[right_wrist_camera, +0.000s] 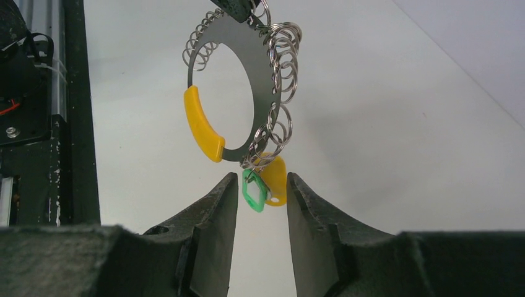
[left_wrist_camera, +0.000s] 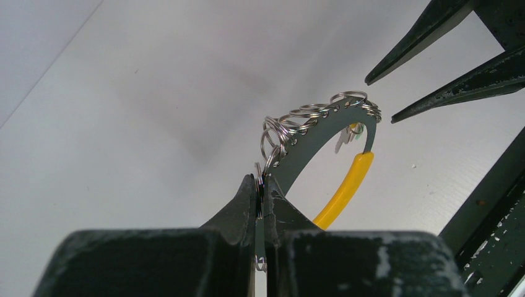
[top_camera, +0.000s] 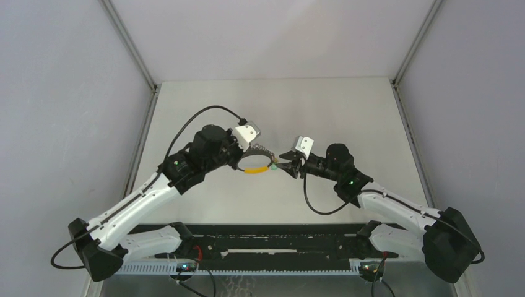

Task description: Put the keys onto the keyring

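Keyring (right_wrist_camera: 260, 68), flat grey metal, pinched by left end effector (left_wrist_camera: 260, 185), right end effector (right_wrist_camera: 261, 177) parted just short of plastic-headed keys (right_wrist_camera: 273, 181).

We see the left arm (top_camera: 133, 207) and the right arm (top_camera: 396, 207) in white shells with black joints and black bases. A black cable (top_camera: 210, 107) loops from each wrist, where a white camera block (top_camera: 247, 133) sits. A small green light (top_camera: 176, 164) glows on each arm. The left claw (left_wrist_camera: 260, 185) and the right claw (right_wrist_camera: 261, 179) have dark, tapered, scuffed fingers.
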`<action>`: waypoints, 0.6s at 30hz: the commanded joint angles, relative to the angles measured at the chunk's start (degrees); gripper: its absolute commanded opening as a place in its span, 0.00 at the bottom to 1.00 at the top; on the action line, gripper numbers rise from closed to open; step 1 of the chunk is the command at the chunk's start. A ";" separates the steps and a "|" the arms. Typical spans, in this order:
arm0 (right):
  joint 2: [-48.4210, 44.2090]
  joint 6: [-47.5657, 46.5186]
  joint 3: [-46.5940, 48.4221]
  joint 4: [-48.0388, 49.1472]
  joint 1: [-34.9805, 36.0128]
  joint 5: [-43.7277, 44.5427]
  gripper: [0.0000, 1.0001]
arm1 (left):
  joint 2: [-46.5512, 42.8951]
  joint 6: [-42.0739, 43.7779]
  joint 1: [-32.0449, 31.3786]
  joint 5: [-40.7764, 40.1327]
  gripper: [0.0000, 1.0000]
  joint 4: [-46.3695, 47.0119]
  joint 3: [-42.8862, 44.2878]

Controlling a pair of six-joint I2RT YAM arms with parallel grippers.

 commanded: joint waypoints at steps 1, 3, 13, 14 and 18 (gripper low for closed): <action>0.18 1.83 0.43 4.33 0.58 -1.11 0.35 | -1.84 -1.15 -0.58 1.19 0.00 2.75 3.79; 0.20 2.23 0.42 4.28 0.68 -1.36 0.35 | -1.81 -1.32 -0.56 1.09 0.00 2.88 3.80; 2.90 1.77 1.13 3.14 0.68 -0.90 0.31 | -2.71 -1.57 -0.73 1.87 0.00 2.85 3.45; 2.98 1.59 1.26 2.65 0.64 -0.77 0.29 | -2.86 -1.71 -0.73 1.84 0.00 2.88 3.44; 2.67 1.56 1.30 2.01 0.51 -0.56 0.26 | -3.10 -1.98 -0.73 2.73 0.00 2.88 3.44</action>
